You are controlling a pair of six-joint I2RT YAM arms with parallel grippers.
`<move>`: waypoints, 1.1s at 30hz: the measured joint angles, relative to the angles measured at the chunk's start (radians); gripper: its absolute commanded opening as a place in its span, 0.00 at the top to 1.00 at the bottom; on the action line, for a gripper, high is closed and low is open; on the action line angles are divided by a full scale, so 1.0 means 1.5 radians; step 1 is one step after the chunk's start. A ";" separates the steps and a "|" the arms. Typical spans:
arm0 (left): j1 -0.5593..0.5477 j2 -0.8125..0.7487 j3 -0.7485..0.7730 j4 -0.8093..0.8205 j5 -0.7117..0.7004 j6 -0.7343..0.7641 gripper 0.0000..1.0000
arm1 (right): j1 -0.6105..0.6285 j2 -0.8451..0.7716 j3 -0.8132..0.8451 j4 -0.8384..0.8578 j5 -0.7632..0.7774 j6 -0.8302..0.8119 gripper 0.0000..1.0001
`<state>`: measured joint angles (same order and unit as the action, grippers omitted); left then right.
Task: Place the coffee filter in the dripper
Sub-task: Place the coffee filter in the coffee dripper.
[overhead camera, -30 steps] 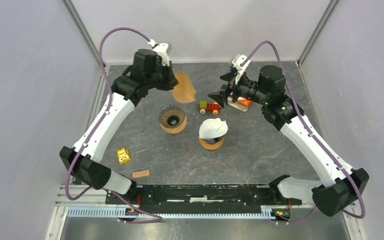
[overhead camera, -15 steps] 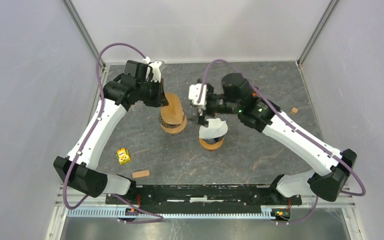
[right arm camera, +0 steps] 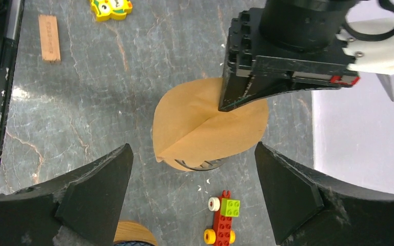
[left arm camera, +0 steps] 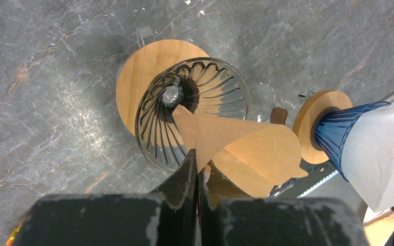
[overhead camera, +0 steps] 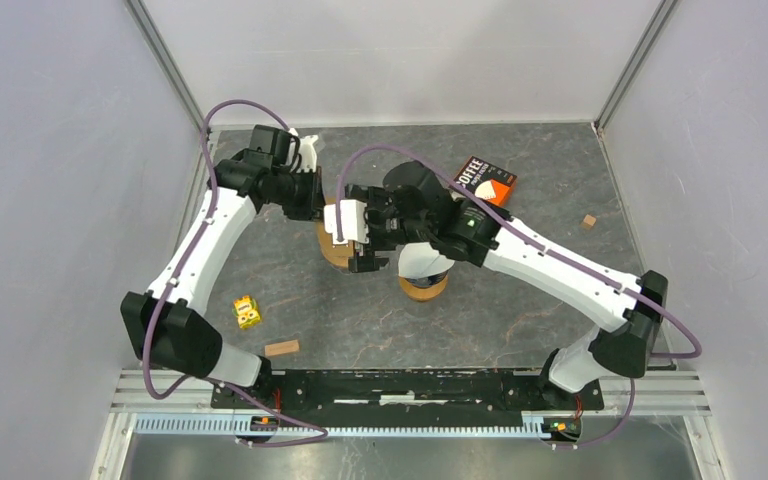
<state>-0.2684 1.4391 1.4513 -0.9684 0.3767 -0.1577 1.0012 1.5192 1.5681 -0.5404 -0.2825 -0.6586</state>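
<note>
A brown paper coffee filter (left arm camera: 236, 143) is pinched at its edge by my left gripper (left arm camera: 197, 159), which is shut on it. The filter's pointed tip dips into the ribbed glass dripper (left arm camera: 205, 87) on its round wooden base, while the wide part leans out over the rim. In the right wrist view the filter (right arm camera: 205, 128) covers most of the dripper, with the left gripper's fingers (right arm camera: 246, 95) on it from above. My right gripper (right arm camera: 192, 148) hangs open over the filter and dripper, touching neither. From the top view the right gripper (overhead camera: 355, 240) hides most of the dripper.
A second dripper, blue with a white filter (overhead camera: 422, 262), stands just right of the glass one. A toy brick car (right arm camera: 223, 220) lies beside the dripper. A coffee filter box (overhead camera: 483, 182) lies behind; a yellow toy (overhead camera: 247, 312), a wooden block (overhead camera: 281, 348) and a small cube (overhead camera: 588, 221) are scattered around.
The left gripper brought the filter from the back down onto the dripper. The right arm swung left from the box to above the dripper, its jaws wide.
</note>
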 measured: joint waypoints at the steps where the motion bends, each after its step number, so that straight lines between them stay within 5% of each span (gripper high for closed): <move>1: 0.002 0.004 -0.002 -0.001 0.001 0.000 0.91 | 0.003 0.008 0.001 -0.003 0.004 -0.002 0.04; 19: 0.007 0.070 -0.004 0.013 0.004 0.028 0.77 | 0.037 0.068 0.001 -0.040 0.057 -0.014 0.04; 33: 0.007 0.070 -0.003 0.016 -0.042 0.060 0.47 | 0.040 0.096 0.001 -0.048 0.055 -0.013 0.04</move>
<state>-0.2584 1.5444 1.4467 -0.9443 0.3138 -0.0673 1.0615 1.6638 1.5700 -0.6128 -0.2001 -0.6788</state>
